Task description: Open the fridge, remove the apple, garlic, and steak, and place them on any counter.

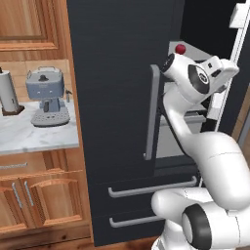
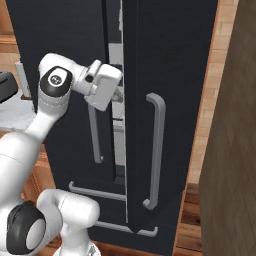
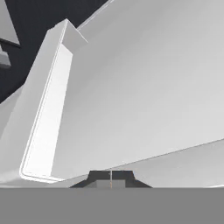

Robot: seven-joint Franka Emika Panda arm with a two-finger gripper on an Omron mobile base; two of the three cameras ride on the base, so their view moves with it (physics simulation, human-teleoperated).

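The black fridge has its left door closed and its right door swung open toward me. Through the gap I see grey shelves, with the small red apple on an upper one. The garlic and the steak are hidden. My arm reaches into the gap between the doors. My gripper is shut with nothing between its tips, close to a white inner panel of the fridge. The marble counter lies to the fridge's left.
A blue-grey coffee machine and a paper towel roll stand on the counter. Two drawers with grey handles sit under the fridge doors. A brown wall stands close on the right of the open door.
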